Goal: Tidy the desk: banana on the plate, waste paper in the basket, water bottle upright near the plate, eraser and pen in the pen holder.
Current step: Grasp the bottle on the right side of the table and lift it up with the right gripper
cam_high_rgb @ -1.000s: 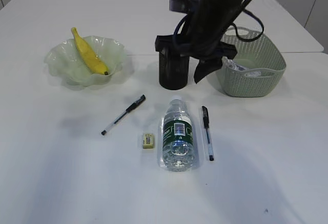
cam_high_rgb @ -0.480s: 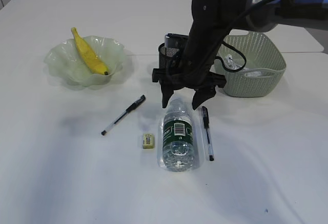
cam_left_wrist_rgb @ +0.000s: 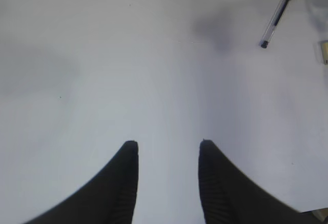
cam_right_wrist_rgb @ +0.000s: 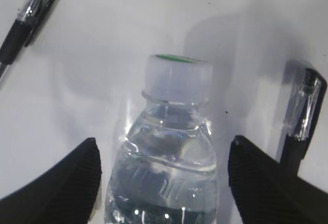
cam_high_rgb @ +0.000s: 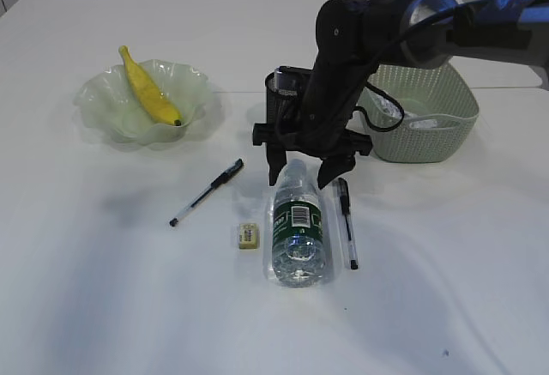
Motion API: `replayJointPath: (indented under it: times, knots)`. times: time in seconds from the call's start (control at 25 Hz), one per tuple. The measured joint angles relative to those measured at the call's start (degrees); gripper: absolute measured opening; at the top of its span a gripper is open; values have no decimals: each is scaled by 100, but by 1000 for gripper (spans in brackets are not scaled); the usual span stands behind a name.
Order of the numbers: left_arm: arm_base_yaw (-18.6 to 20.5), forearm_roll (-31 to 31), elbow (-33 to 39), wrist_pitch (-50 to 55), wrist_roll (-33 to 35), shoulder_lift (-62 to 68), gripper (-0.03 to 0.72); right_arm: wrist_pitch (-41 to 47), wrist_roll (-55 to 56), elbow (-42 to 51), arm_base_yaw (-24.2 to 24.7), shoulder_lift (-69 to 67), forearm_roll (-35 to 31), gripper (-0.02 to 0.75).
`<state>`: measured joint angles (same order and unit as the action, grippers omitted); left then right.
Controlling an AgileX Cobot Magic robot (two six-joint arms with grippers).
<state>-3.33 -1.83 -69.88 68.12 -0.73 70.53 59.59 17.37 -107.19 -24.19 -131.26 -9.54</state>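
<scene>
Two pens [cam_high_rgb: 207, 192] [cam_high_rgb: 346, 222] are lying on the counter [cam_high_rgb: 103, 289] — plus one bottle [cam_high_rgb: 298, 231], one eraser [cam_high_rgb: 247, 235], one banana [cam_high_rgb: 148, 88], one plate [cam_high_rgb: 99, 100], one basket [cam_high_rgb: 429, 130] and one holder [cam_high_rgb: 280, 92].

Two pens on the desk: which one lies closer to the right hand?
The pen right of the water bottle, just below the right hand. The other pen lies farther left, beyond the eraser.

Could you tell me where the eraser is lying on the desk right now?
In the exterior view, the eraser lies flat just left of the water bottle, below the left pen.
</scene>
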Motion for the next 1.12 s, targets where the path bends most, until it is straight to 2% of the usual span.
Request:
replayJointPath:
  times: [0.56,1.12]
  knots:
    - [0,0,0,-104,0,0,275,-99,14,-283,0,-267,0,575]
    - [0,0,0,-148,0,0,275,371,25,-590,0,-521,259,575]
